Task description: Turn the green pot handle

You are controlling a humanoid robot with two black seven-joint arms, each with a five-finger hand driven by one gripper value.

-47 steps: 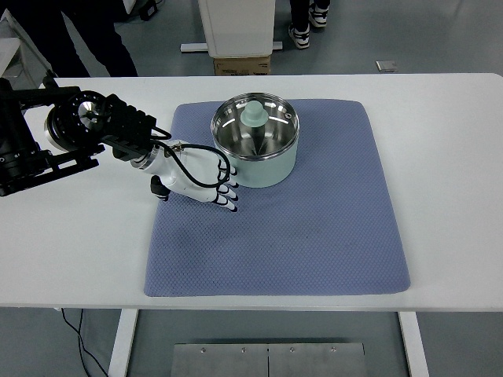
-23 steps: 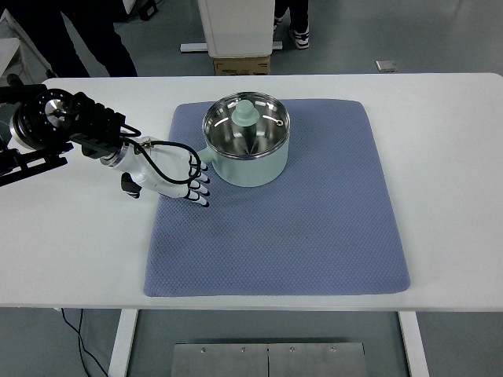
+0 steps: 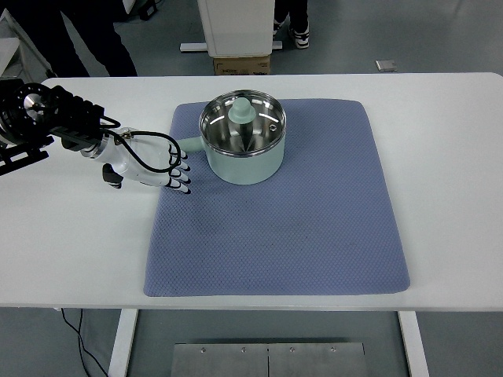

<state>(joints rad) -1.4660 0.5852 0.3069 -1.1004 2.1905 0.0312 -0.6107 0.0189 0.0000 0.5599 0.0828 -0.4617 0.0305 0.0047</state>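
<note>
A pale green pot (image 3: 241, 157) with a shiny steel inside stands on the blue-grey mat (image 3: 314, 228), towards its back left. A glass lid (image 3: 243, 114) with a green knob rests flat on top of it. The short green handle (image 3: 189, 144) points left, out over the mat's left edge. My left hand (image 3: 179, 173), white with black fingertips, lies just in front of and below the handle. Its fingers are stretched out and hold nothing; whether the top fingertip touches the handle I cannot tell. The black left arm (image 3: 47, 118) comes in from the left edge. No right arm shows.
The mat covers the middle of the white table (image 3: 448, 157). Beyond the far edge stand a cardboard box (image 3: 242, 64), a white stand (image 3: 236, 23) and people's legs (image 3: 94, 35) on the floor.
My left hand has drawn back to the left along the mat's edge. The pot has shifted a little left, and its handle, hidden behind the hand before, now shows pointing left.
</note>
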